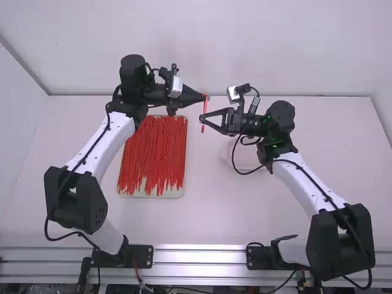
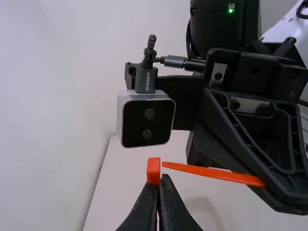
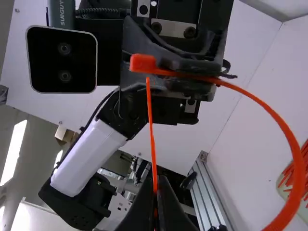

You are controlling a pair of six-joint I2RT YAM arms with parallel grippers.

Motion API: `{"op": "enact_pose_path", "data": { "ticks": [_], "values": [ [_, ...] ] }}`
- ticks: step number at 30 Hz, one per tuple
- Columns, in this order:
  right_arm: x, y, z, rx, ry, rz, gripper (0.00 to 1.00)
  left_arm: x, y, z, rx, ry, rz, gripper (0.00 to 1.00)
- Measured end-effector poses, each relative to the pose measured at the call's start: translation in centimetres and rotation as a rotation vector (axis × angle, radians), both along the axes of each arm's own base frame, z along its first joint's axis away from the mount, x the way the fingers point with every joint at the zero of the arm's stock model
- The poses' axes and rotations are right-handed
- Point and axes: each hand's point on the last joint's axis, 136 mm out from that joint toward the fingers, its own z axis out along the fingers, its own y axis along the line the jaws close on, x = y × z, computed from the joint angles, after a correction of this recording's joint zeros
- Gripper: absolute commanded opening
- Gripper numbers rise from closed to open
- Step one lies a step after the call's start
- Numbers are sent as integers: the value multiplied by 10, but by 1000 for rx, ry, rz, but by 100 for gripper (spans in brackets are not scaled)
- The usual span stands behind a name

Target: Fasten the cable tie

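A thin red plastic cable tie (image 1: 203, 111) is held in the air just beyond the far right corner of the flat beige tray (image 1: 150, 195). The tray lies on the white bench (image 1: 343, 135) and carries a heap of loose red cable ties (image 1: 154, 153). The left gripper (image 1: 203, 96) reaches out over the tray's far edge, its jaws closed on the tie right beside the square head, which pokes out just past the black tips. The right gripper (image 1: 203, 120) comes in from the tray's right side, its jaws pinched together on the tie's narrow tail. In the right wrist view the strap leaves the head in a wide bow that runs off the picture, and the straight tail runs from the right jaws to the head. Whether its tip has gone through the head cannot be told. The right arm's small wrist camera (image 2: 147, 119) has a silver frame and a black face, and the grey cable plug (image 2: 146, 77) above it bears a short line of pale lettering set sideways. A green light (image 2: 231, 9) glows on that arm's black housing.
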Motion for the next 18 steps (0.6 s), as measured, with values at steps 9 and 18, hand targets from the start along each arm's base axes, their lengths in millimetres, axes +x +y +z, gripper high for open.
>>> {"op": "enact_pose_path", "data": {
  "ticks": [9,18],
  "values": [
    [0,0,0,0,0,0,0,-1,-2,0,0,-12,-6,2],
    [0,0,0,0,0,0,0,-1,-2,0,0,-14,-4,2]
  ]
}}
